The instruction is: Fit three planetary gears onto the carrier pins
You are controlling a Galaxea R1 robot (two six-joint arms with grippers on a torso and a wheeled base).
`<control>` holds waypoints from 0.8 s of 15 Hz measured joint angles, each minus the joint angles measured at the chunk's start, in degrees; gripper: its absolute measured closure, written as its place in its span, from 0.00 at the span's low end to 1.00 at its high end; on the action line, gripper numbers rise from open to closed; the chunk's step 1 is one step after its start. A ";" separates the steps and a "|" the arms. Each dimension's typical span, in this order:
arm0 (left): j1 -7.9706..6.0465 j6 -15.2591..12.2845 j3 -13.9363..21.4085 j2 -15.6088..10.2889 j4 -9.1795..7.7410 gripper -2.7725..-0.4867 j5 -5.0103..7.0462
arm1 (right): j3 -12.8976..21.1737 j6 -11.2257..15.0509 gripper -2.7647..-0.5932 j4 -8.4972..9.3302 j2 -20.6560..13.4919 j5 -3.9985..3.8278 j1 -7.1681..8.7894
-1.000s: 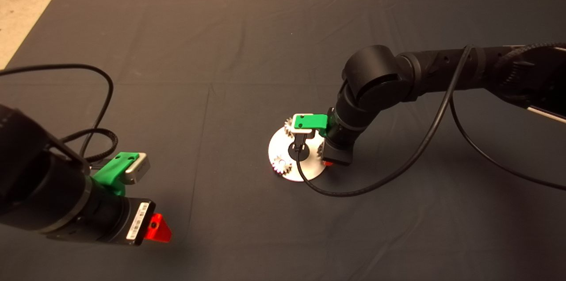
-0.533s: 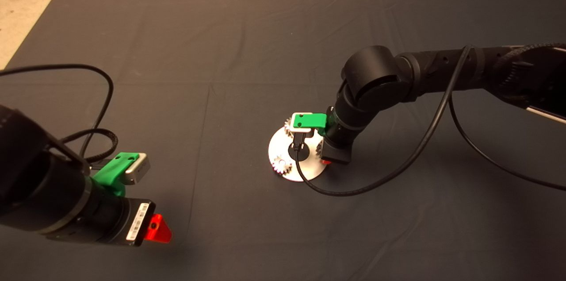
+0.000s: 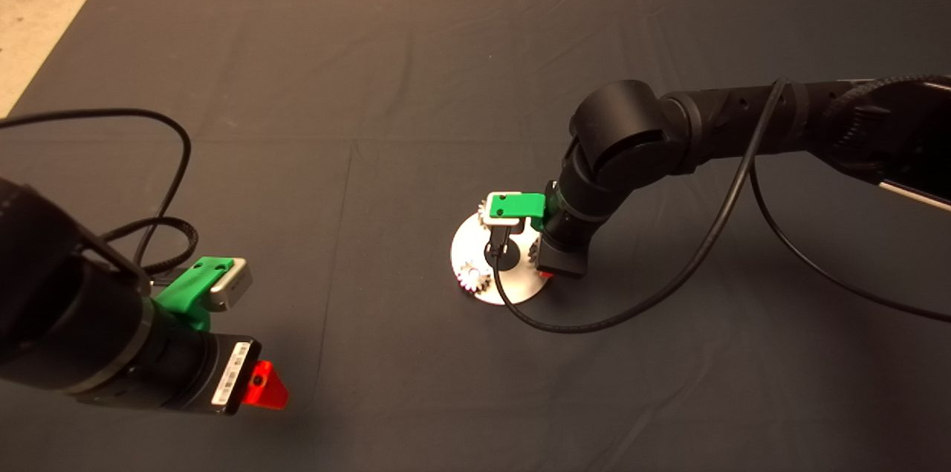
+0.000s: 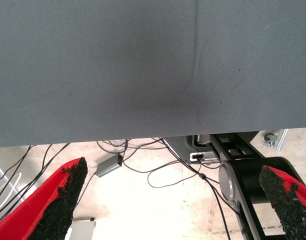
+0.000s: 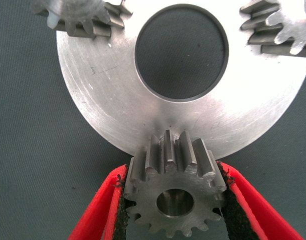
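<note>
The right end effector [image 5: 174, 200] grips the third gear [image 5: 174, 192] between its two red fingers, the black pads pressed against the teeth on either side. Over the last second the right arm has barely moved, and the gear now hangs at the disc's rim, near the side closest to the arm. That suggests the last placement is under way, though whether the bore sits over a pin cannot be told: no pin shows through it.

The gear is silvery-grey steel with straight teeth and a small round centre bore. Two other gears [image 5: 80, 17] [image 5: 280, 30] already sit on the shiny disc, either side of its large centre hole.

The left end effector [image 4: 173, 200] waits at the table's near left edge, fingers spread wide, holding nothing.
</note>
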 joint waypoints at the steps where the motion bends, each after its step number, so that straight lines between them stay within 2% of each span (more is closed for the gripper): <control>1: 0.00 0.00 0.00 -0.02 0.00 0.13 0.00 | 0.00 -0.01 0.76 -0.05 0.00 -0.15 -0.19; 8: 0.00 0.00 0.00 -0.02 0.00 0.13 0.00 | 0.00 -0.32 0.76 -0.68 -0.02 -0.26 -0.85; 12: 0.00 0.00 0.00 -0.02 0.00 0.13 0.00 | -0.01 -0.93 0.76 -1.12 -0.02 -0.39 -1.84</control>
